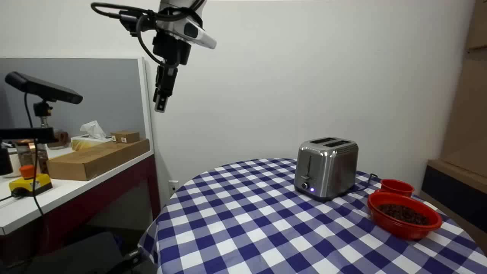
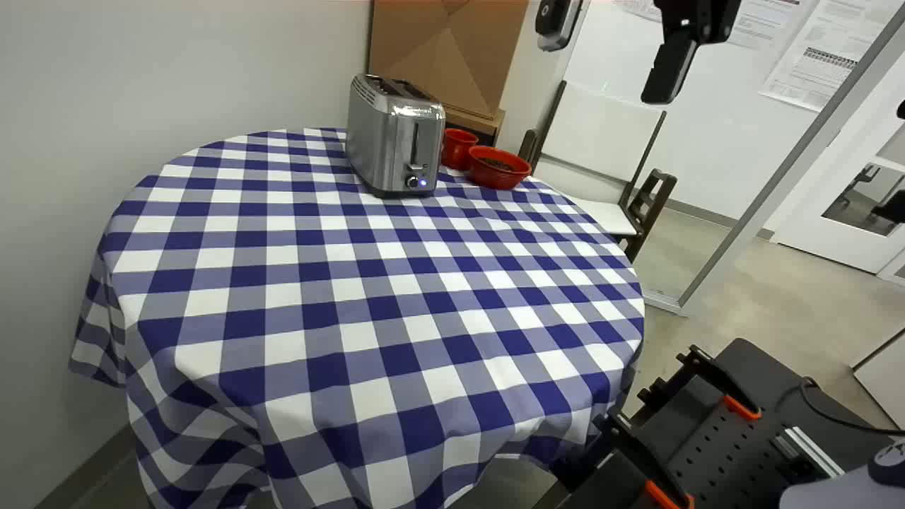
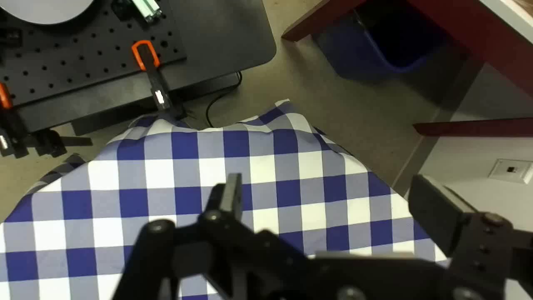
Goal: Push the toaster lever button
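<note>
One toaster (image 1: 327, 171) is set on the cloth (image 1: 243, 220); its lever (image 1: 306, 177) is seen low, its light (image 1: 312, 189) lit. Pressing is judged complete, nothing remaining. Gripper (image 1: 160, 104) is held well clear, fingers (image 3: 435, 212) spread.

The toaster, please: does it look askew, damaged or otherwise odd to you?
Nothing stands out. In both exterior views, the toaster stands upright on the cloth with its light on, and the sides in view show no obvious damage.
</note>
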Robot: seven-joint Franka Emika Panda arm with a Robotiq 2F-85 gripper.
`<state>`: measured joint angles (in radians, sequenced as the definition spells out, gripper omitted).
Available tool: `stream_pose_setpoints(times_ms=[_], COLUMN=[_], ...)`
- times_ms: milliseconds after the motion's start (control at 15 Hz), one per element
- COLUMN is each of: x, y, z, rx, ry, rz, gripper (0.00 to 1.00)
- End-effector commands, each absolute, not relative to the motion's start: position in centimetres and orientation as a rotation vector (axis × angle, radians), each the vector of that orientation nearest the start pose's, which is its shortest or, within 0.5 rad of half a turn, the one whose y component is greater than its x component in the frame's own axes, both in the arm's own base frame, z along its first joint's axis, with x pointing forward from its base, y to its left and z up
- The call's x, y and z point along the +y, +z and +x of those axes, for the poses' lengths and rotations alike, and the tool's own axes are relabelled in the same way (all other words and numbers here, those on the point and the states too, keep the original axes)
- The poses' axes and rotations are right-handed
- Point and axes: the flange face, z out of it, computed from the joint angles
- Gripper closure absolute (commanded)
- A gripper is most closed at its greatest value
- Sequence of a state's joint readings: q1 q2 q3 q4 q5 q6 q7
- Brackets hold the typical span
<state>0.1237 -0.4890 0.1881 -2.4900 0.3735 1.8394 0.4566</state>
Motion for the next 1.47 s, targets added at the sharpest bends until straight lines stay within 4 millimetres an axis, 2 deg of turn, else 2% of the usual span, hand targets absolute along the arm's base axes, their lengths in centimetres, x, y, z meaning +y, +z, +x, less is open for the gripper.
stream_pose_setpoints(times_ms=[0,400,533,667,800,1000,1200,1400], x=[14.6,14.9,14.7,13.8,11.9,7.4,2.1,-2.6], y=[44.5,44.7,44.9,45.5,46.0,46.0,45.1,43.3], z=[35.4,35.6,36.2,37.7,39.6,43.1,46.3,49.2], rx=[0.444,0.447,0.463,0.491,0.561,0.733,0.915,1.032], ry=[0.364,0.343,0.266,0.137,-0.009,-0.181,-0.277,-0.299], rz=[-2.9,-2.913,-2.946,-2.979,-2.996,-2.971,-2.954,-2.977], gripper=[0.0,0.0,0.0,0.0,0.0,0.0,0.0,0.0])
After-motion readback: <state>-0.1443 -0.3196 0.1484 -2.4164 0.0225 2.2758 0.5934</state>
